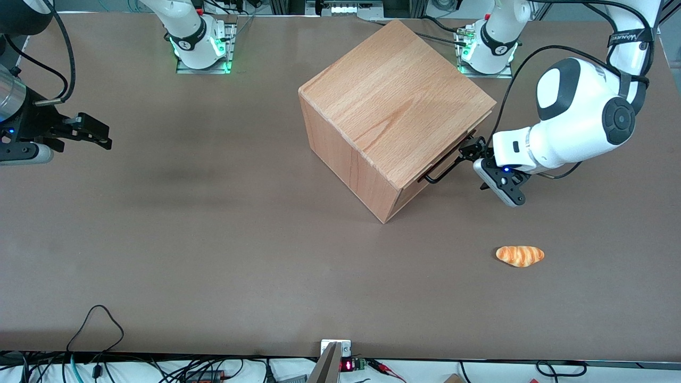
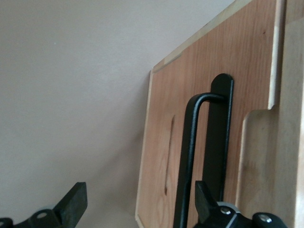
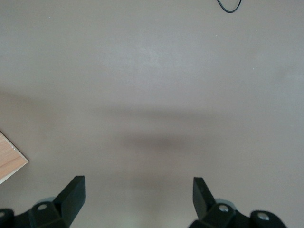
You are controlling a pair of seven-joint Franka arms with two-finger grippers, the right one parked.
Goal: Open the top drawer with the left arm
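Before the top drawer (image 1: 446, 159), its handle (image 2: 187, 161) sits between the spread gripper (image 2: 137, 204) fingers.

Left arm (image 1: 580, 119): glossy white shell, bulbous joints, black round caps, black cable looped along it, strap with lettering on the upper link. Small blue light at wrist. Gripper (image 1: 468, 151): black, two wedge-shaped fingers (image 2: 76, 202), silver screws at base.
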